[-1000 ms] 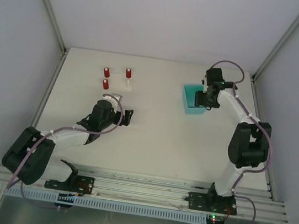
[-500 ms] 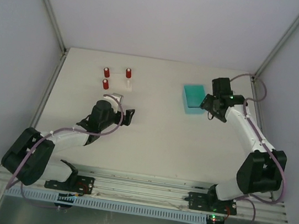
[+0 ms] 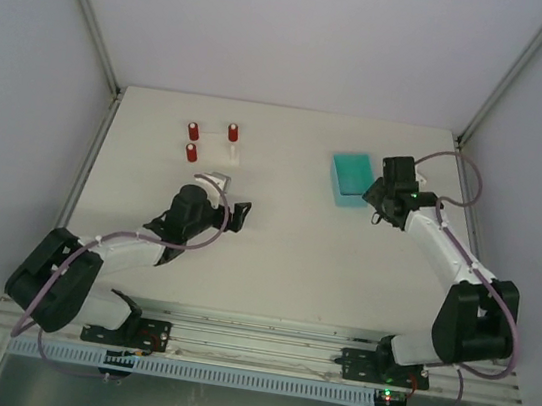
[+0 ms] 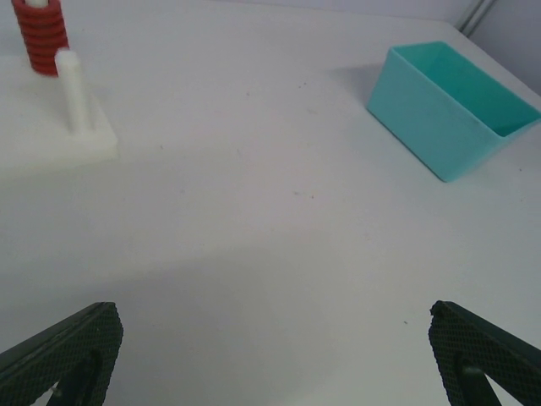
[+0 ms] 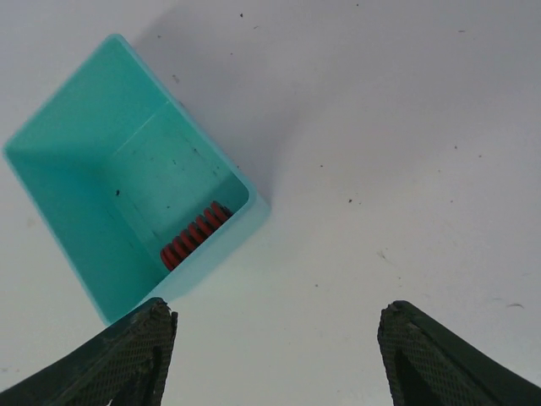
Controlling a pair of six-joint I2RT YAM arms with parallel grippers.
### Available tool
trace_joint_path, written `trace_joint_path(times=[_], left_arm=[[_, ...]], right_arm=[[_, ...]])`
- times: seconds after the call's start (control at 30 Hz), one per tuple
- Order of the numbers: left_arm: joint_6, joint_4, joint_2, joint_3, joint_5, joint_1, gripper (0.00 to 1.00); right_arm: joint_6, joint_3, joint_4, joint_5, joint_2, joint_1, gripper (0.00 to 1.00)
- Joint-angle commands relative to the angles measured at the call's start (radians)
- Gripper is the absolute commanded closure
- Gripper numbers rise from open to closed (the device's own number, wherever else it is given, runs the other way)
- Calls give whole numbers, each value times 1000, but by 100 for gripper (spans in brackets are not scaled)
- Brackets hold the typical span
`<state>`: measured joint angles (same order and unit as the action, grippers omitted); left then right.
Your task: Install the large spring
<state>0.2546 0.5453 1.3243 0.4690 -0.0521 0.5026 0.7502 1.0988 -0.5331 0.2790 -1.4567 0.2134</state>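
Observation:
A red spring (image 5: 196, 233) lies in the near corner of the teal bin (image 5: 101, 186). My right gripper (image 5: 279, 355) is open and empty, just off the bin's near right side; in the top view the gripper (image 3: 378, 206) sits beside the bin (image 3: 349, 177). My left gripper (image 4: 275, 359) is open and empty, low over bare table, also in the top view (image 3: 241, 215). Ahead and to its left stands the white base (image 4: 51, 139) with an empty white peg (image 4: 72, 89) and a red spring on another peg (image 4: 44, 35).
In the top view three red springs (image 3: 193, 131) stand on pegs around the white base (image 3: 231, 153) at the back left. The teal bin (image 4: 448, 110) shows far right in the left wrist view. Frame posts and walls enclose the table.
My right gripper has moved from above the bin to its near right side, off the bin. My left gripper has shifted slightly right.

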Motion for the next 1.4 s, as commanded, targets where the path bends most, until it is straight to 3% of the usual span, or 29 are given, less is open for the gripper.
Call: trace_joint_path(times=[0.0, 0.1, 0.17, 0.27, 0.37, 0.47, 0.63, 0.9, 1.27, 1.37], left_arm=[[128, -6, 45, 27, 28, 15, 1], [249, -68, 82, 73, -42, 25, 1], [317, -226, 96, 140, -67, 30, 1], [335, -503, 99, 313, -90, 31, 1], [255, -719, 126, 501, -97, 28, 1], [209, -851, 181, 618, -76, 27, 1], [167, -855, 238, 660, -92, 8, 1], [153, -836, 266, 698, -129, -48, 1], [152, -848, 268, 697, -132, -55, 1], [142, -856, 265, 700, -118, -55, 1]], right_arm=[[68, -81, 147, -2, 53, 6, 32], [97, -172, 269, -72, 115, 6, 31], [105, -211, 335, -136, 147, 4, 31], [126, -118, 193, -169, 139, 3, 30], [131, -7, 27, -162, 82, 9, 31], [209, 15, -26, -147, 29, 6, 29], [229, 85, 21, -170, -83, 1, 29], [275, 165, 67, -157, -242, -4, 46], [322, 220, 43, -168, -389, -15, 52], [303, 250, 29, -162, -406, -19, 61]])
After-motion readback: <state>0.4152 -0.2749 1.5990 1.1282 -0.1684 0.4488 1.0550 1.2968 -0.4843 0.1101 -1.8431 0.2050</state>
